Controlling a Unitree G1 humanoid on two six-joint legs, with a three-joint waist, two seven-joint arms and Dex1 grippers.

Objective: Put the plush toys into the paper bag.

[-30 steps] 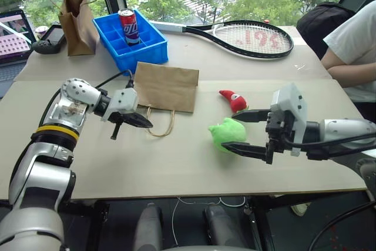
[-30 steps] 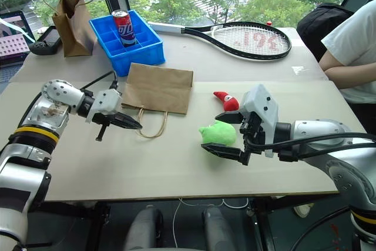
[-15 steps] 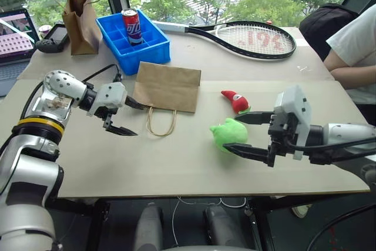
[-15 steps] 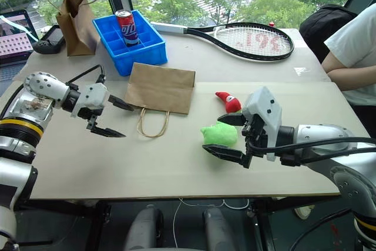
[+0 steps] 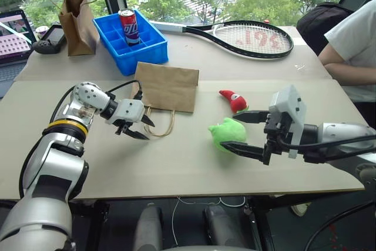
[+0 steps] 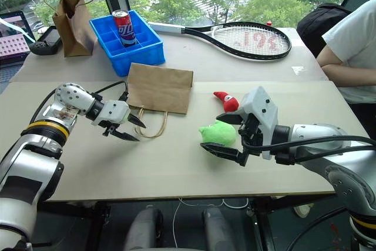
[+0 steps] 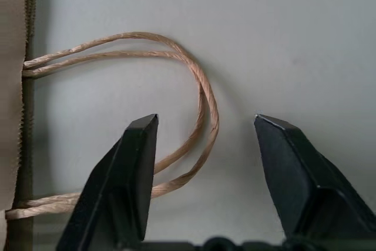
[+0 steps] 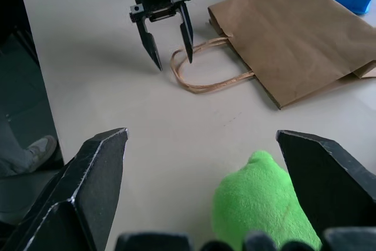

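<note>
The paper bag [image 5: 166, 86] lies flat on the table with its twisted handles [image 5: 163, 124] looped toward me. My left gripper [image 5: 151, 131] is open and low over the table, its fingers straddling the bend of the handle loop [image 7: 205, 116] without pinching it. The green plush toy [image 5: 225, 136] sits to the right, between the wide-open fingers of my right gripper [image 5: 232, 129], which do not press on it. In the right wrist view the green plush toy [image 8: 264, 210] is close in front. The red chili toy [image 5: 235, 100] lies just beyond the green one.
A blue bin [image 5: 147, 48] holding a soda can [image 5: 127, 26], a narrower dark paper bag [image 5: 76, 19], a tennis racket [image 5: 247, 38], a laptop [image 5: 14, 33] and a controller [image 5: 50, 36] line the far side. A person's arm [image 5: 352, 45] rests at the right edge.
My left gripper was shut, spread wide, then narrowed while sinking onto the bag's handle loop. The right gripper and both toys stayed put.
</note>
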